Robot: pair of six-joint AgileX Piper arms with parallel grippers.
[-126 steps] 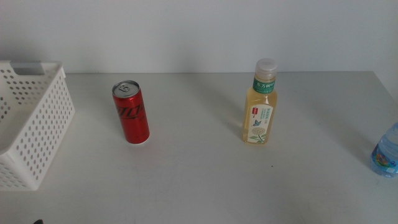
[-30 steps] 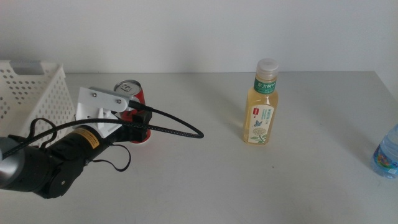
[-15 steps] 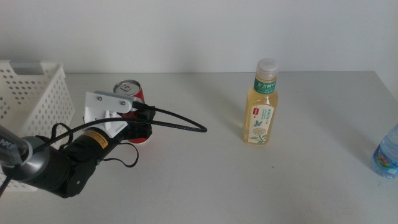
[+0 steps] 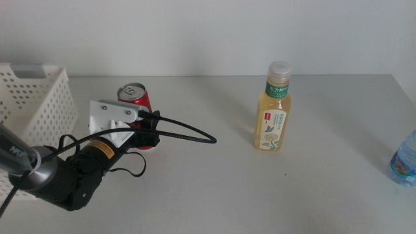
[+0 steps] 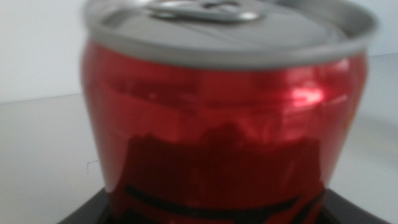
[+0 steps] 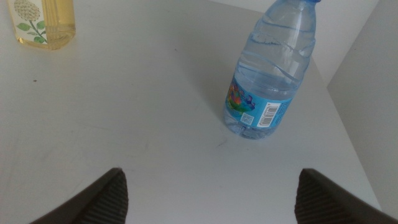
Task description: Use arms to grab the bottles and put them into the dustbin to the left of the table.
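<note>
The red soda can [image 4: 138, 109] stands upright on the table [image 4: 214, 188], left of centre. My left gripper [image 4: 142, 132] has come in from the left and sits around its lower part, under a white housing. In the left wrist view the can [image 5: 224, 124] fills the picture, and the dark jaws of the left gripper [image 5: 214, 210] flank its base, closed on the can. The yellow tea bottle [image 4: 272, 109] stands right of centre. The water bottle [image 4: 404, 159] is at the right edge. My right gripper [image 6: 208, 202] hangs open, short of the water bottle [image 6: 272, 74]. The dustbin [image 4: 32, 130] is at the left.
A black cable [image 4: 188, 132] loops from the left arm over the table toward the centre. The table's right edge [image 6: 339, 118] runs close behind the water bottle. The tea bottle's base [image 6: 43, 25] shows in the right wrist view.
The left arm came into view from the lower left and has slid forward until its jaws flank the can. The can and both bottles have stayed in place.
</note>
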